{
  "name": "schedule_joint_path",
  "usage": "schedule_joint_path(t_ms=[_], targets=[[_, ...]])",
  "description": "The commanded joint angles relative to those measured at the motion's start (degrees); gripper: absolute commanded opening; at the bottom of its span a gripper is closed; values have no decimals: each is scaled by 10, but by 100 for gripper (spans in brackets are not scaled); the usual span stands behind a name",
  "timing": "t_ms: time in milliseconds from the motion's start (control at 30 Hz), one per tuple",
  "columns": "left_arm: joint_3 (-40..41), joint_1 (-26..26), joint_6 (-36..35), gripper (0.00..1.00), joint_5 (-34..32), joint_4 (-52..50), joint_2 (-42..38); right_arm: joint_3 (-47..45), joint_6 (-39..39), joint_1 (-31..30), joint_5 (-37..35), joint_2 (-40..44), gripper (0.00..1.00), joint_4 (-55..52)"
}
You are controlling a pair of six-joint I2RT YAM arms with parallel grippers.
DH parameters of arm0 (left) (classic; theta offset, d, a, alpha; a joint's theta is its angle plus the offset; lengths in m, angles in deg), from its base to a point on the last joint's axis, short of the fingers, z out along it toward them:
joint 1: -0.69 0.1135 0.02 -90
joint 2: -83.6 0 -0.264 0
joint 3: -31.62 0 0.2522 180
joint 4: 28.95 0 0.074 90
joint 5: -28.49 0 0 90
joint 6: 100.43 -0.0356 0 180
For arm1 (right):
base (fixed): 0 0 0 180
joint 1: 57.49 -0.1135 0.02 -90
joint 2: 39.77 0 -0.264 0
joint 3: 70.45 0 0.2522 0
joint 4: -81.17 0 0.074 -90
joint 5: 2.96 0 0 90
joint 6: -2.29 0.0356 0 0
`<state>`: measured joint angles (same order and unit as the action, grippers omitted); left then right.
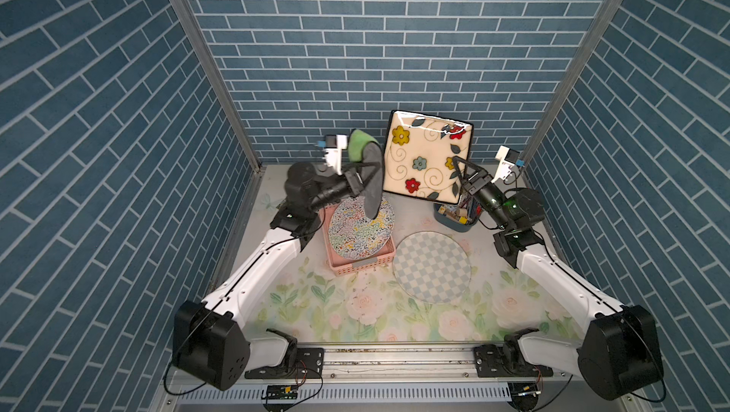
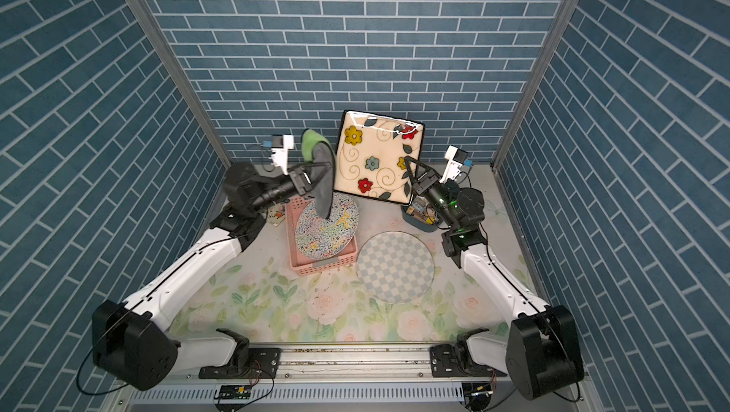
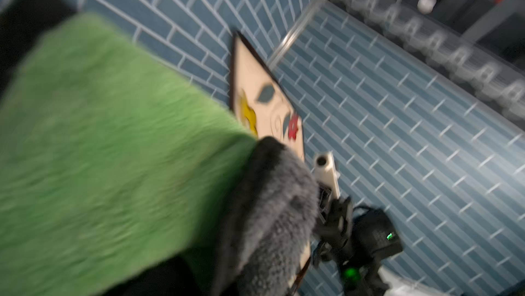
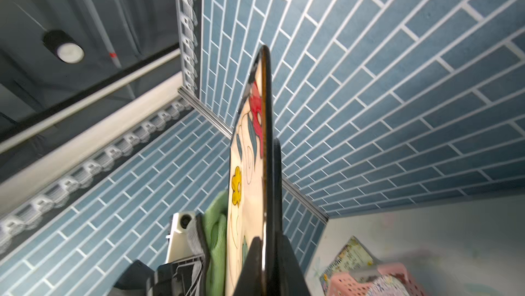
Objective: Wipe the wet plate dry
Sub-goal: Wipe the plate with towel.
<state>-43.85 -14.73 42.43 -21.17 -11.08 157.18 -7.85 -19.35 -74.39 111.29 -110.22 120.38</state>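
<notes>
My right gripper (image 1: 460, 171) is clamped on the lower right edge of the square floral plate (image 1: 424, 157), held upright just above frame centre. It is cream and dark-rimmed, with glossy glints along its top. My left gripper (image 1: 367, 173) is closed on a green-and-grey cloth (image 1: 361, 149) just left of the plate.

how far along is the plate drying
Done: the square plate is raised upright, clamped at its edge by the right gripper, and the cloth is in the left gripper. In hand: cloth sits beside the plate's face; contact unclear. Left: the wiping itself; the top rim glistens.
</notes>
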Motion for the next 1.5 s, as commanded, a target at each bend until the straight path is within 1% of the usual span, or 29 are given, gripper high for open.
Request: schedule_joint_path(t_ms=[0, 67, 167, 300, 400, 467, 533, 600, 633, 733, 800, 867, 900, 1000, 1100, 1167, 1200, 1267, 1333, 1467], targets=[[17, 52, 272, 0, 49, 311, 14, 84, 144, 18, 32, 40, 0, 257], [-2, 46, 356, 0, 43, 405, 39, 107, 148, 5, 67, 22, 0, 280], [-36, 17, 446, 0, 23, 511, 82, 135, 146, -33, 100, -7, 0, 291], [-95, -28, 517, 0, -11, 597, 126, 147, 114, -75, 109, -34, 0, 253], [-120, -48, 577, 0, -52, 666, 147, 153, 108, -100, 114, -56, 0, 260], [-131, -62, 598, 0, -71, 689, 157, 156, 108, -121, 114, -71, 0, 267], [-133, -85, 601, 0, -84, 695, 158, 163, 109, -138, 112, -91, 0, 276], [-136, -120, 593, 0, -89, 692, 161, 180, 109, -156, 111, -117, 0, 281], [-136, -147, 580, 0, -88, 684, 163, 201, 110, -161, 112, -135, 0, 281], [-108, -201, 531, 0, -83, 657, 157, 275, 109, -153, 105, -169, 0, 268], [-70, -219, 499, 0, -83, 637, 142, 323, 110, -131, 94, -184, 0, 252], [-36, -217, 493, 0, -96, 644, 126, 337, 115, -94, 74, -183, 0, 245], [-29, -209, 497, 0, -102, 650, 121, 330, 117, -77, 62, -176, 0, 241], [-48, -174, 510, 0, -104, 645, 106, 277, 109, -47, 56, -140, 0, 235], [-96, -132, 519, 0, -95, 622, 106, 176, 103, -57, 56, -98, 0, 262], [-123, -111, 529, 0, -100, 620, 117, 114, 91, -85, 40, -75, 0, 280], [-134, -109, 532, 0, -103, 621, 126, 98, 77, -104, 36, -70, 0, 280], [-156, -118, 536, 0, -105, 618, 145, 90, 58, -137, 30, -75, 0, 283], [-166, -141, 533, 0, -107, 616, 162, 115, 60, -160, 33, -100, 0, 296], [-158, -199, 531, 0, -114, 632, 190, 193, 87, -160, 34, -161, 0, 322]])
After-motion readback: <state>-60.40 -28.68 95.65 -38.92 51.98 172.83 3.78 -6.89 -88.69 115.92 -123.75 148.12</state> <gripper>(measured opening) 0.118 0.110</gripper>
